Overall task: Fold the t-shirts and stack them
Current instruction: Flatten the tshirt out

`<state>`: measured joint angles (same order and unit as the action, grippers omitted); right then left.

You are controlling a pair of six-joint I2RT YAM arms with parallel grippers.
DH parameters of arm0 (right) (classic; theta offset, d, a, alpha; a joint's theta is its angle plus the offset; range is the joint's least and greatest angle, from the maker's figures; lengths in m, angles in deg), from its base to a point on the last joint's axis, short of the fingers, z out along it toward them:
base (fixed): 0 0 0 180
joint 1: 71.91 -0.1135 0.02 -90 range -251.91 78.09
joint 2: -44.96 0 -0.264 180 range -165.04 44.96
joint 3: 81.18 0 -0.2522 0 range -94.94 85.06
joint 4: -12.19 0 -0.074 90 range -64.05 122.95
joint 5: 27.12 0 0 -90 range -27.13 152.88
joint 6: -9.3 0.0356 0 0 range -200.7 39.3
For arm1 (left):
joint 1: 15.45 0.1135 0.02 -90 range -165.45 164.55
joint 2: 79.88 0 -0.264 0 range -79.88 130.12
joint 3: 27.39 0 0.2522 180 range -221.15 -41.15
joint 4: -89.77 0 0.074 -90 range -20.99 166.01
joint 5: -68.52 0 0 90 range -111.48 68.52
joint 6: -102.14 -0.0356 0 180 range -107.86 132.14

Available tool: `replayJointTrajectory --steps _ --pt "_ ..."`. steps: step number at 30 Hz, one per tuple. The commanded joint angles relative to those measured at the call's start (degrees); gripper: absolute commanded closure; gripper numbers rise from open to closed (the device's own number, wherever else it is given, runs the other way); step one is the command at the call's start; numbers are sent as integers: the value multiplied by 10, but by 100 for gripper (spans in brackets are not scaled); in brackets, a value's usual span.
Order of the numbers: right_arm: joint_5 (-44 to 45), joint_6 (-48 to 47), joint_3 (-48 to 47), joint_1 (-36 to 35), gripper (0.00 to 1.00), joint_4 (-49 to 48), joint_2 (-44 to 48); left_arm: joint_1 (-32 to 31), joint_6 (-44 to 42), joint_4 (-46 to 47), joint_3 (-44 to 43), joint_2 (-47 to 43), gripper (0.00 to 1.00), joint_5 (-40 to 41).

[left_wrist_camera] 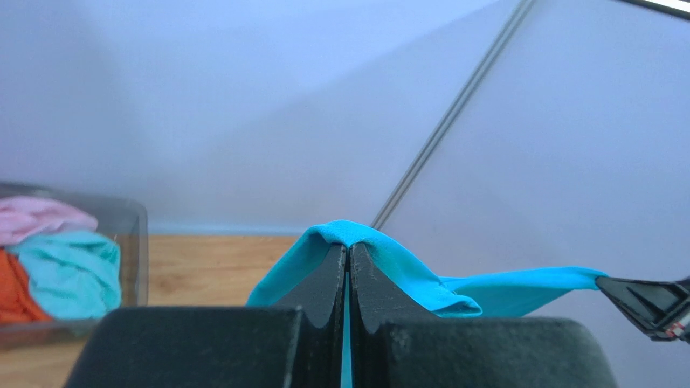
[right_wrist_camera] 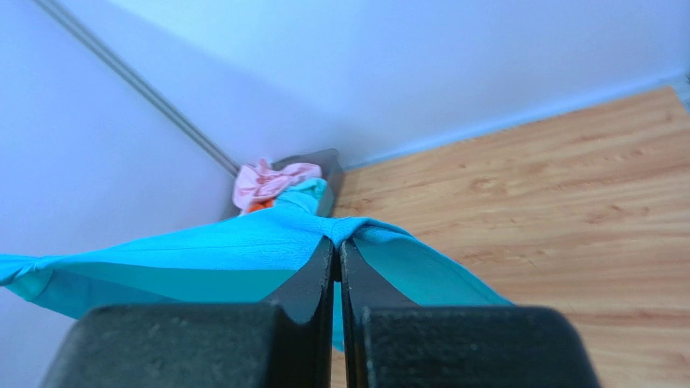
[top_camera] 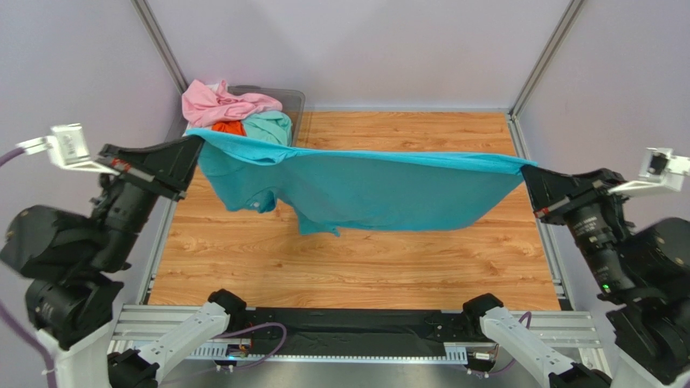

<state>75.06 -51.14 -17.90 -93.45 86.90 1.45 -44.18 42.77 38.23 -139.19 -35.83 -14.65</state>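
Note:
A deep teal-blue t-shirt [top_camera: 364,190] hangs stretched in the air above the wooden table, held by both grippers. My left gripper [top_camera: 195,142] is shut on its left end, which shows bunched over the closed fingertips in the left wrist view [left_wrist_camera: 350,245]. My right gripper [top_camera: 525,171] is shut on its right end, which shows in the right wrist view [right_wrist_camera: 336,240]. The shirt's lower edge and a sleeve droop toward the table. Pink [top_camera: 219,102], orange [top_camera: 229,127] and mint green [top_camera: 269,124] shirts lie crumpled in the tub at the back left.
A clear plastic tub [top_camera: 290,99] stands in the back left corner against the wall. Purple walls enclose the wooden table [top_camera: 356,263] on three sides. A black metal rail [top_camera: 348,327] with cables runs along the near edge between the arm bases.

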Motion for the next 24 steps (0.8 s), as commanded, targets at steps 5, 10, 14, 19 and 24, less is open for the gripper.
replayJointTrajectory --steps 5,10,14,19,24 --pt "-104 -25 -100 2 100 62 -8 3 -52 11 -136 10 100 -99" --pt "-85 -28 -76 3 100 58 9 3 -66 7 -147 36 100 -76" --pt "-22 -36 14 2 100 28 6 3 -81 6 -117 72 100 -25" --pt "151 -46 162 2 100 -36 -51 3 -118 2 -36 164 100 176" --pt "28 -28 291 115 100 -172 -155 17 -139 19 33 317 100 215"
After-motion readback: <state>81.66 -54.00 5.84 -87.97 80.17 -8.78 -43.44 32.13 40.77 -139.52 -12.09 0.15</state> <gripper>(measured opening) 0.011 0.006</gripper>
